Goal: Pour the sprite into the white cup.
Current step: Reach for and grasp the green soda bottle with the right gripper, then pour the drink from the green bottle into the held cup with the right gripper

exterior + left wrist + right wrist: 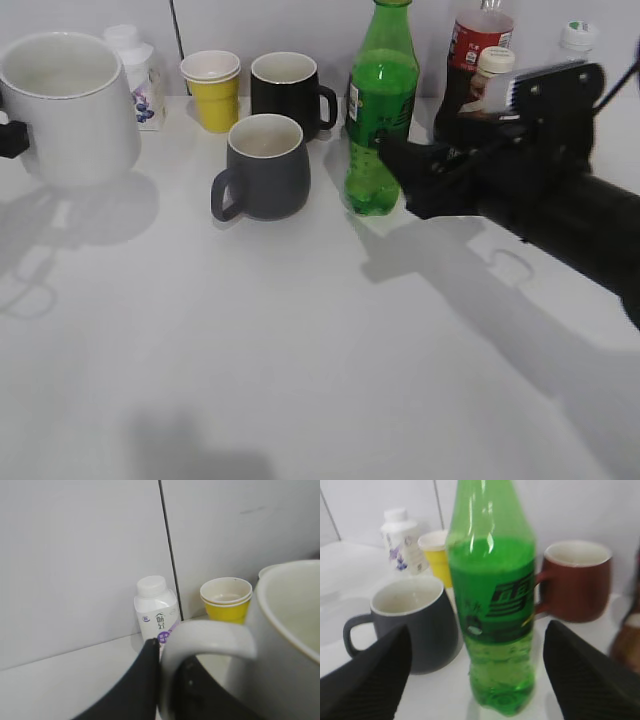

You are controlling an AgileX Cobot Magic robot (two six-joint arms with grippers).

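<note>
Right gripper (475, 675) gapes wide around the sprite (492, 600), bare table at 6 o'clock. Left gripper (167, 680) clamps the white cup (70, 105) by its handle, cup cut off at 9 o'clock.

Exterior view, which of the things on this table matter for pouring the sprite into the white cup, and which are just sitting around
Part of the job:
sprite
white cup
left gripper, on the cup's handle
right gripper, open either side of the sprite

Just standing about:
grey mug
dark mug
yellow paper cup
small white bottle
cola bottle
</note>
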